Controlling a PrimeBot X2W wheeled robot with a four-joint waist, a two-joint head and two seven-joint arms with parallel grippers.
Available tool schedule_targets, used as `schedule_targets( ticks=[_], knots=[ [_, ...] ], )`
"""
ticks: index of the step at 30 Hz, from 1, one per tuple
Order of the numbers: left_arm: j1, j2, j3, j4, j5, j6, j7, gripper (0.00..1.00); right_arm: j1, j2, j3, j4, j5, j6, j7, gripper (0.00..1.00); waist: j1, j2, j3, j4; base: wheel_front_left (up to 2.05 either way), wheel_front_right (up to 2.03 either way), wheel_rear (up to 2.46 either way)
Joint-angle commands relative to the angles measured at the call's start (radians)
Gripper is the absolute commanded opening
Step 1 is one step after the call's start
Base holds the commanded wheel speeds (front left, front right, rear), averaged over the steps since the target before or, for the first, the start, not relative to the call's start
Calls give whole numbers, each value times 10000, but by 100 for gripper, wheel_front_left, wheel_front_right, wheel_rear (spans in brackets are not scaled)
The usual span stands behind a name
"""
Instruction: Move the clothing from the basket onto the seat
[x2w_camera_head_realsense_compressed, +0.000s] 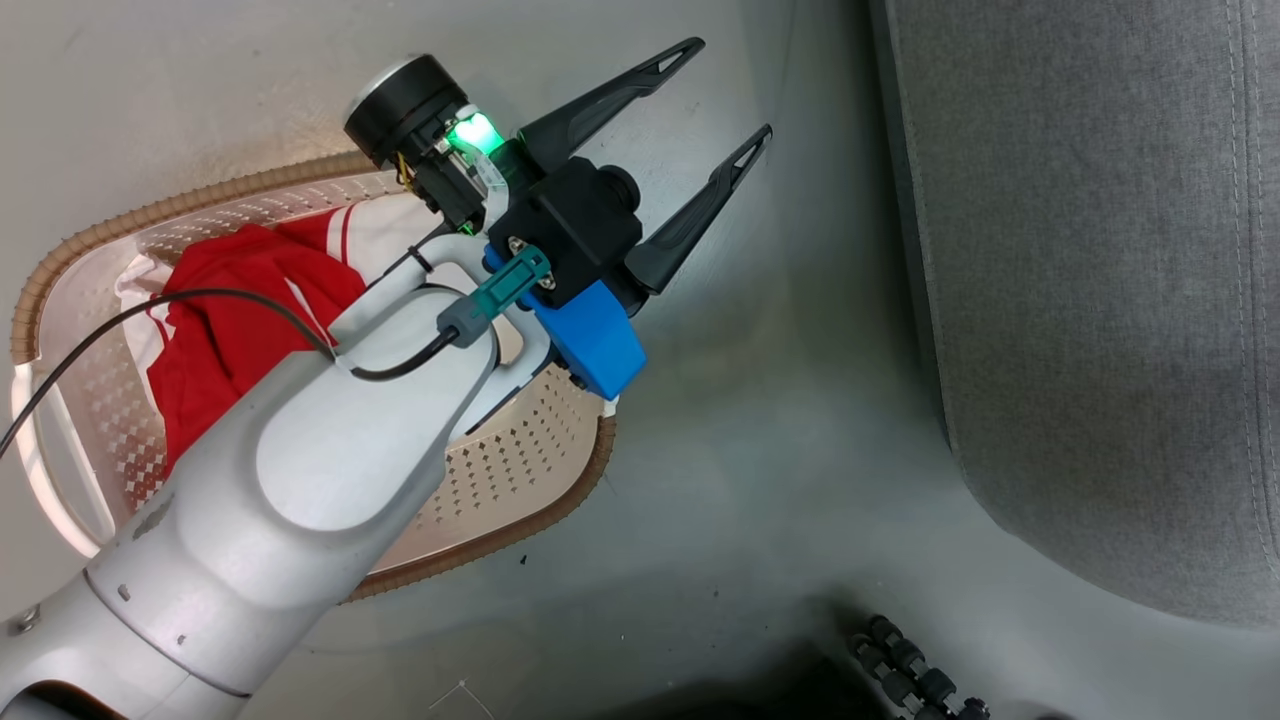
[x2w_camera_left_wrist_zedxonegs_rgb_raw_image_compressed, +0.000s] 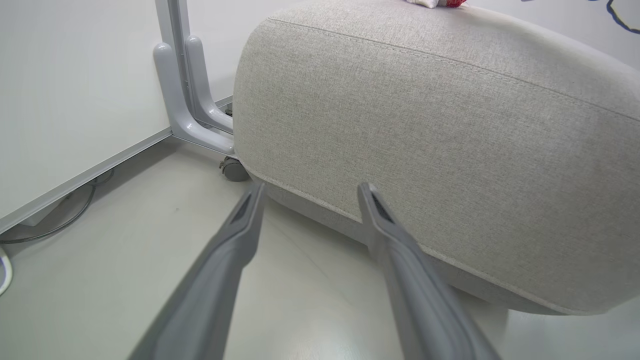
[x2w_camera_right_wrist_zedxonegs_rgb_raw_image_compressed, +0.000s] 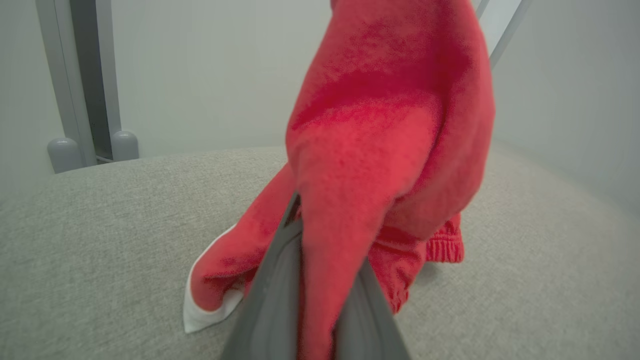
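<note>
Fleecy red clothing (x2w_camera_right_wrist_zedxonegs_rgb_raw_image_compressed: 380, 150); woven grey seat (x2w_camera_right_wrist_zedxonegs_rgb_raw_image_compressed: 100, 225).

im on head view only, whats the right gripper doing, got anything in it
Observer: In the right wrist view, the right gripper is shut on a red garment.
Operator: is it over the seat or short of it
Observer: Over it. The seat spreads out beneath the gripper, and the garment's white-edged corner seems to rest on it.
</note>
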Motion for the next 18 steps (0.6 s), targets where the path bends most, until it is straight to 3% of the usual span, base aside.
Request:
schedule_targets(
  ticks=[1, 4, 5, 6, 7, 18],
  knots=[
    [18, 28, -27, -31, -15, 11, -3, 100, 133, 79, -16, 98, -88, -10, -10, 0, -2, 0, -16, 12, 0, 0, 0],
    [2, 53, -49, 20, -40, 19, -35, 100, 305, 234, -51, 184, -128, -10, -10, 0, -2, 0, -124, 3, 0, 0, 0],
    [13, 61, -51, 45, -56, 22, -54, 100, 353, 278, -77, 137, -104, -10, -10, 6, -2, 0, -190, -6, 0, 0, 0],
    [47, 55, -60, 74, -73, 34, -91, 100, 418, 318, -98, 45, -87, -10, -10, 47, -2, 0, -281, -18, 0, 0, 0],
    [93, 32, -70, 107, -99, 50, -114, 100, 528, 376, -100, -11, -80, -10, -10, 100, -2, 0, -386, -19, 0, 0, 0],
    [948, -415, 11, 730, -519, 197, -664, 100, 3020, 882, 278, -1220, -191, -10, -10, 100, -2, 0, -2389, 155, 0, 0, 0]
  ],
)
